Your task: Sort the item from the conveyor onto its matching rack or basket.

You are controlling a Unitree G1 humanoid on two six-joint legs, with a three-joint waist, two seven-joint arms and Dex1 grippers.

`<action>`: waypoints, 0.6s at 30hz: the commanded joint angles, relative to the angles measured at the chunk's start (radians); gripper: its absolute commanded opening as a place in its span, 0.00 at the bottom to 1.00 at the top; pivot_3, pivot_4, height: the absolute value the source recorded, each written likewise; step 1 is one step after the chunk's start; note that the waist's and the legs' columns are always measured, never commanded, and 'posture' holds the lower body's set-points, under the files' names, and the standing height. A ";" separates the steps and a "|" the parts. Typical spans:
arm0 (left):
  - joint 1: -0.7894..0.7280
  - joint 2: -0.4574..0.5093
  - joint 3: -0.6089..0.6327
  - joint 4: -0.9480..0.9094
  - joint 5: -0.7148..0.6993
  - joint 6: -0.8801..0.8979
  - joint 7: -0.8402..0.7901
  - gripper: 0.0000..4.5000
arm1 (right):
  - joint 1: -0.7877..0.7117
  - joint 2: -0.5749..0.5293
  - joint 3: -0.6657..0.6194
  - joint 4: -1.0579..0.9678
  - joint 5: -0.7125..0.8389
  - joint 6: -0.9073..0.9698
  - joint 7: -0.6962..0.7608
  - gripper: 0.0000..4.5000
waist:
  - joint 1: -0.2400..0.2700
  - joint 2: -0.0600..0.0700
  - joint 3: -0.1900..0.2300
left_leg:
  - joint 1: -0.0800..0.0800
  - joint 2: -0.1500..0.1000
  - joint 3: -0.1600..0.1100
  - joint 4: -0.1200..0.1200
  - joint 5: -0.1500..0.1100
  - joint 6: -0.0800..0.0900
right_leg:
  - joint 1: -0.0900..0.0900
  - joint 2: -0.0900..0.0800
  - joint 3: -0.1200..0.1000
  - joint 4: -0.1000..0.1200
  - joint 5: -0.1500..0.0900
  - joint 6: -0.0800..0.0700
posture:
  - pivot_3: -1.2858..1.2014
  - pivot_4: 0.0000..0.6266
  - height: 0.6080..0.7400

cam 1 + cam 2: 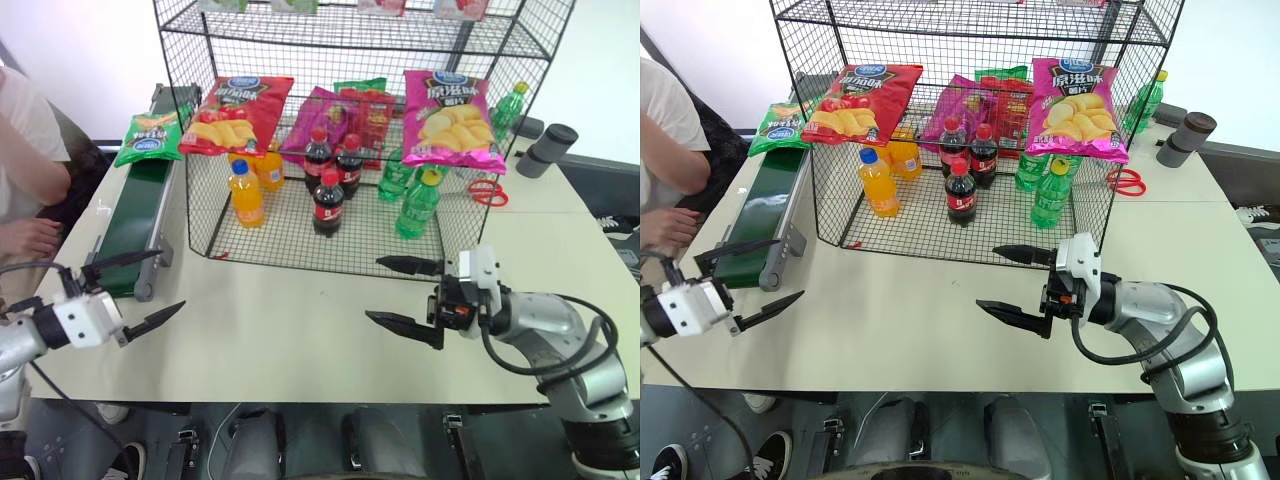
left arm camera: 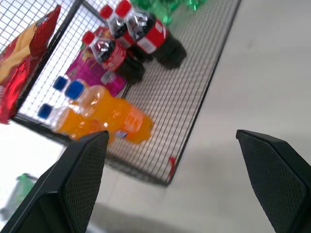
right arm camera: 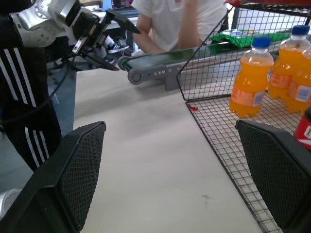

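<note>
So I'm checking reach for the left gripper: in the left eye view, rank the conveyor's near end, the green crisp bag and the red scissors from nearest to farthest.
From the left gripper:
1. Conveyor's near end, just beyond it on the table's left.
2. Green crisp bag, up the belt at its far end.
3. Red scissors, far across on the right, past the rack.

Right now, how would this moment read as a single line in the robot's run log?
green crisp bag: on conveyor, far end | left gripper: open, empty | right gripper: open, empty, before rack | step: bag not yet picked
</note>
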State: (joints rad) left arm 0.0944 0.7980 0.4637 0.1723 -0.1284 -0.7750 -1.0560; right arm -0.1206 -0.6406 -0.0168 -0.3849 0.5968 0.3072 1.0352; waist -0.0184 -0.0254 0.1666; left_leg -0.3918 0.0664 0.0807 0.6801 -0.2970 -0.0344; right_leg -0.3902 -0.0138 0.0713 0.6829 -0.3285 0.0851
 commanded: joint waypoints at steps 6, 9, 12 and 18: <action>0.114 0.044 0.235 0.087 0.332 -0.083 0.403 1.00 | -0.051 0.066 0.083 0.050 -0.096 -0.105 0.012 0.99 | -0.002 0.000 0.000 | 0.000 0.001 0.001 -0.001 0.000 0.000 | -0.002 0.001 0.000 0.000 0.000 0.000 | 0.52 0.24 1.00; 0.142 0.050 0.228 0.083 0.390 -0.058 0.486 1.00 | -0.059 0.085 0.104 0.049 -0.108 -0.114 0.007 0.99 | 0.000 0.000 0.000 | 0.000 0.000 0.002 -0.001 0.000 0.000 | -0.001 0.000 -0.001 0.000 0.000 0.000 | 0.52 0.24 1.00; 0.152 0.064 0.199 0.087 0.462 -0.044 0.558 1.00 | -0.062 0.095 0.121 0.050 -0.121 -0.120 0.006 0.99 | 0.000 -0.001 -0.001 | 0.000 0.000 0.002 -0.001 0.000 0.000 | -0.001 -0.001 -0.001 0.000 0.000 0.000 | 0.52 0.24 1.00; 0.142 0.086 0.124 0.107 0.555 0.045 0.671 1.00 | -0.062 0.096 0.131 0.037 -0.131 -0.117 -0.002 0.99 | -0.002 -0.001 -0.001 | 0.000 0.000 0.002 -0.001 0.000 0.000 | -0.001 -0.001 -0.001 0.000 0.000 0.000 | 0.52 0.24 1.00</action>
State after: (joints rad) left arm 0.2366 0.8596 0.5897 0.2826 0.3931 -0.7563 -0.4326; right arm -0.1725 -0.5489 0.1150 -0.3187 0.4714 0.2041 1.0377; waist -0.0202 -0.0264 0.1661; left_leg -0.3920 0.0668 0.0824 0.6793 -0.2973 -0.0340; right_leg -0.3914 -0.0146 0.0702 0.6835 -0.3284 0.0852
